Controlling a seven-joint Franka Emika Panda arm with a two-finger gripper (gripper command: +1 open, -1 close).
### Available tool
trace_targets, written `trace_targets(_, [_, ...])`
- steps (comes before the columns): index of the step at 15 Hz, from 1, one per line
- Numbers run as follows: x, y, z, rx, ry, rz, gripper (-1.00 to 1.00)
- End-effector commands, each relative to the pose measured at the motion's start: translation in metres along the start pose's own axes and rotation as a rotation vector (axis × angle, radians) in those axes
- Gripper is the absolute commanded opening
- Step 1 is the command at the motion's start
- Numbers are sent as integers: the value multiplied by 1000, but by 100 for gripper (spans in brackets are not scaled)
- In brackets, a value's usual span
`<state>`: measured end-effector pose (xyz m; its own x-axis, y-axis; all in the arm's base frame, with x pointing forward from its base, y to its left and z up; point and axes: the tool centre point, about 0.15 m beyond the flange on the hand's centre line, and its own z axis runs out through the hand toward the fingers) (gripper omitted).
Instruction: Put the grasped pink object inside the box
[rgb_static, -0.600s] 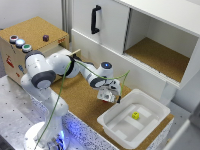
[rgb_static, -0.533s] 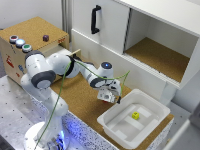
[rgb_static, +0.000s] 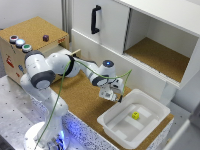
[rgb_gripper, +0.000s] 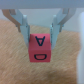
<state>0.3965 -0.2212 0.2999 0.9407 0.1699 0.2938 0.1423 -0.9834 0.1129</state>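
Pink lettered block (rgb_gripper: 40, 47), small and cube-like, black characters printed on its facing side; we record it clamped between the two pale fingers (rgb_gripper: 23, 27) of the gripper (rgb_gripper: 40, 31), one finger pressed against each flank, lifted above the cork surface.

White shallow plastic tub (rgb_static: 159, 106), rectangular with rounded corners and a wide rim; we find it on the cork-topped counter (rgb_static: 82, 95), toward the exterior view's right. The gripper (rgb_static: 111, 95) hangs just beside the tub's rim on the side toward the exterior view's left, outside the tub; in that view we cannot make out the block itself.

Small yellow cube (rgb_static: 135, 115), lying inside the tub on its floor.

White robot arm (rgb_static: 47, 72), reaching across the counter from its base at the exterior view's left.

Cork-topped wooden box (rgb_static: 37, 30) behind the arm, bearing coloured buttons (rgb_static: 20, 42) on top.

Large white cabinet (rgb_static: 112, 30) at the back, with a black handle (rgb_static: 94, 19) and an open compartment
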Motion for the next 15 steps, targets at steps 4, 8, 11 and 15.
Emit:
trace_targets(4, [-39,103,-62,74,54,310,-100])
trace_targets(8, [-47,117,-21,62,-22,340,-100])
trace_targets(11, [-38,130,1,18,-42,338,-100])
trace_targets(15, [-28,152,38,-24,-119,301,-100])
